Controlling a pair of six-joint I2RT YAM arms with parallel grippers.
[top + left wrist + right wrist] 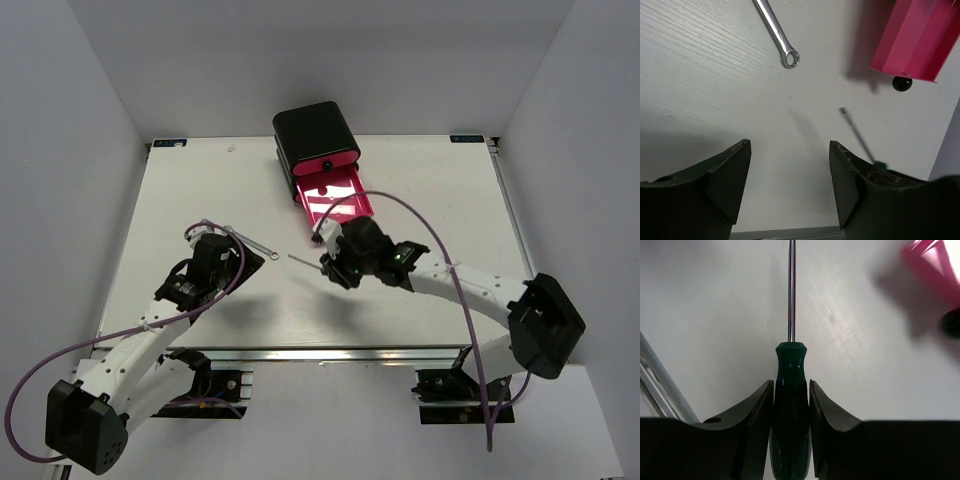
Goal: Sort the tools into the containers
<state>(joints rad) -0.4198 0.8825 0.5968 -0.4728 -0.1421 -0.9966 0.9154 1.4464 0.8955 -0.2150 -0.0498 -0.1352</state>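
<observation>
Clamping the slim green-handled screwdriver (791,362), the right hand (791,386) should carry it level to the open pink-red drawer (345,200) (left hand (790,146) wide).

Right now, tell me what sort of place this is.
Probably a robot lab test cell: bare white walls box in a white table, left arm and right arm bolted at its near edge.

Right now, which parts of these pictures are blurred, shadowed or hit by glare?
Right wrist view: the screwdriver is sharp, the pink drawer behind is blurred. Left wrist view: the drawer throws a dark shadow on the table. Top view: glare whitens spots on the drawer's floor.
</observation>
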